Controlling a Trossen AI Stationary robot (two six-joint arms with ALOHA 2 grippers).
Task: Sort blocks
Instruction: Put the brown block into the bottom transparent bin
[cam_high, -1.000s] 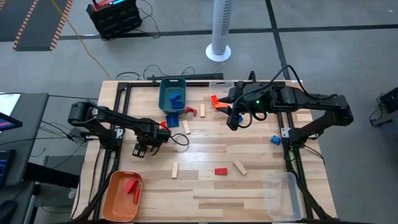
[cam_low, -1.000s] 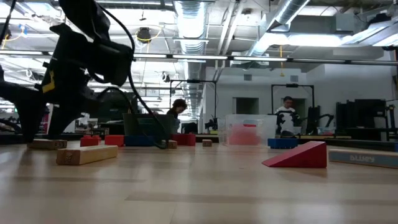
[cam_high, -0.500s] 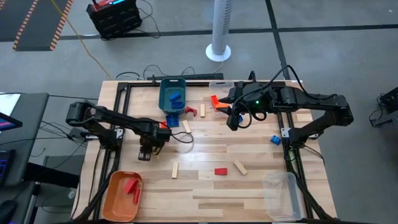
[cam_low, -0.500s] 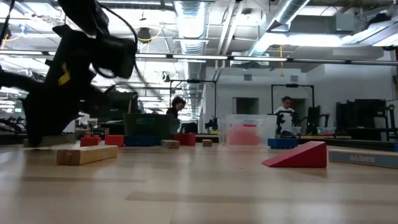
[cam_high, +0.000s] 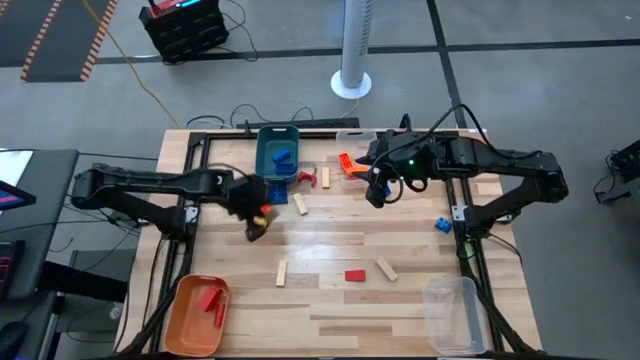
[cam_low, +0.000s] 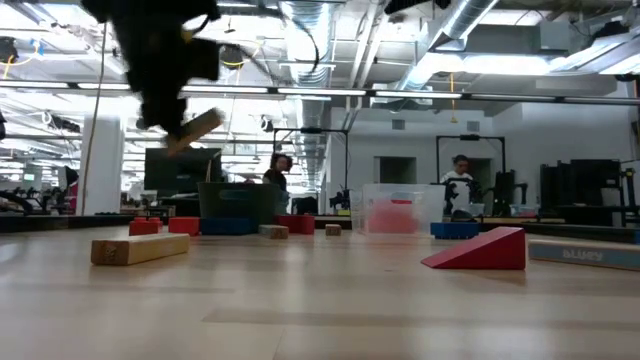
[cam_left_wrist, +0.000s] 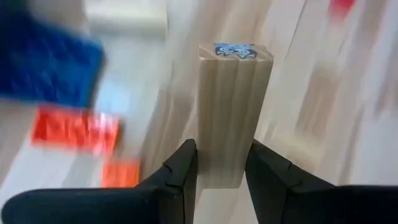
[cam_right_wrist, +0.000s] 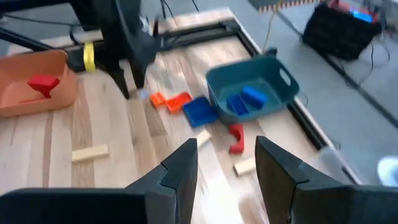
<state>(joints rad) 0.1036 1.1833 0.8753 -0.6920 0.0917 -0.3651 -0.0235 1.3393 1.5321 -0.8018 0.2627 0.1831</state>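
the left claw (cam_left_wrist: 217, 174) was clamped on a plain wood block (cam_left_wrist: 231, 112), held tilted in the air above the worktop (cam_high: 400, 310), near the teal bin (cam_high: 277, 150). the right claw (cam_right_wrist: 227, 158) hung apart, holding nothing, over the worktop's far side.

You had even, bright overhead light on the table (cam_high: 330, 300) in the high view, with only soft shadows under the arms. In the low view, ceiling lights (cam_low: 310, 40) glared from behind, so the left gripper (cam_low: 165, 95) showed as a dark, smeared silhouette. Your left wrist view was badly motion-blurred behind the held wooden block (cam_left_wrist: 233, 112), which stayed fairly crisp. The right wrist view looked soft beyond its own fingers (cam_right_wrist: 180, 174), which were fairly sharp.
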